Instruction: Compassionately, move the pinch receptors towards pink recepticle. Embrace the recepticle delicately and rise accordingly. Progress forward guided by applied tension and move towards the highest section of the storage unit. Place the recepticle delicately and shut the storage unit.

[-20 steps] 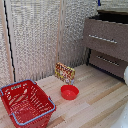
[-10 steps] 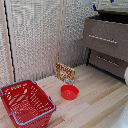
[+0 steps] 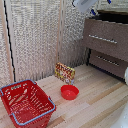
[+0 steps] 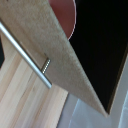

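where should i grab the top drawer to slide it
Take the silver bar handle near its middle, coming in from the outer face of the top drawer. The bar is slim and stands off the wood front on a post, so a finger seems able to slip behind it.

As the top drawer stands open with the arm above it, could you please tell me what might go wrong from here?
1. In the wrist view, the pink cup shows only as a sliver beyond the top drawer front. If it is not fully inside, closing could tip or jam it.
2. The tool is mostly cut off in the exterior view. A push to close could slip off the silver handle.
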